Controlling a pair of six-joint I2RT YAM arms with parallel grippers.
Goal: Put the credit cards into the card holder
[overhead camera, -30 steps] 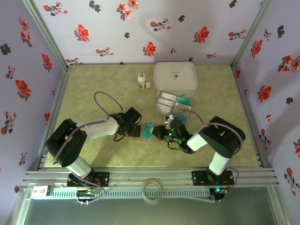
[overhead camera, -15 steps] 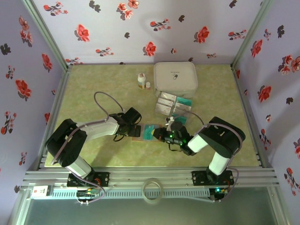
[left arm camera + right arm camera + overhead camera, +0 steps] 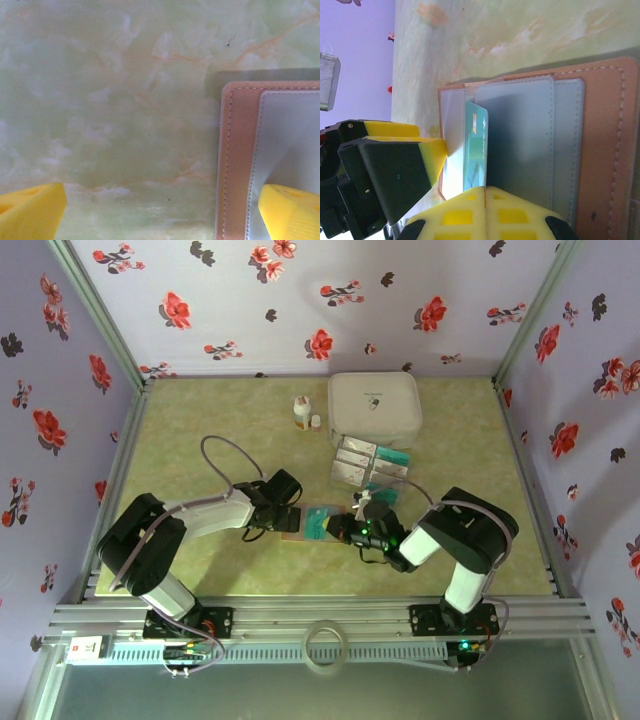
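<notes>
The card holder (image 3: 296, 527) lies open on the table, brown with a pale blue-grey inner face (image 3: 530, 140). My right gripper (image 3: 485, 192) is shut on a teal credit card (image 3: 476, 150), held nearly flat over the holder's pockets. In the top view this card (image 3: 318, 522) sits between my right gripper (image 3: 340, 527) and my left gripper (image 3: 288, 517). My left gripper (image 3: 160, 200) is open wide, and one of its fingers (image 3: 292, 210) rests on the holder's inner face (image 3: 290, 130). That same yellow finger (image 3: 432, 150) shows beside the card. More credit cards (image 3: 370, 465) lie in a group behind.
A large white rounded-square box (image 3: 375, 405) stands at the back, just behind the loose cards. Two small white bottles (image 3: 301, 412) stand to its left. Flowered walls close in the green table (image 3: 200, 420) on three sides.
My right gripper has edged slightly right and down with the teal card, closer over the card holder. The left arm has stayed put.
</notes>
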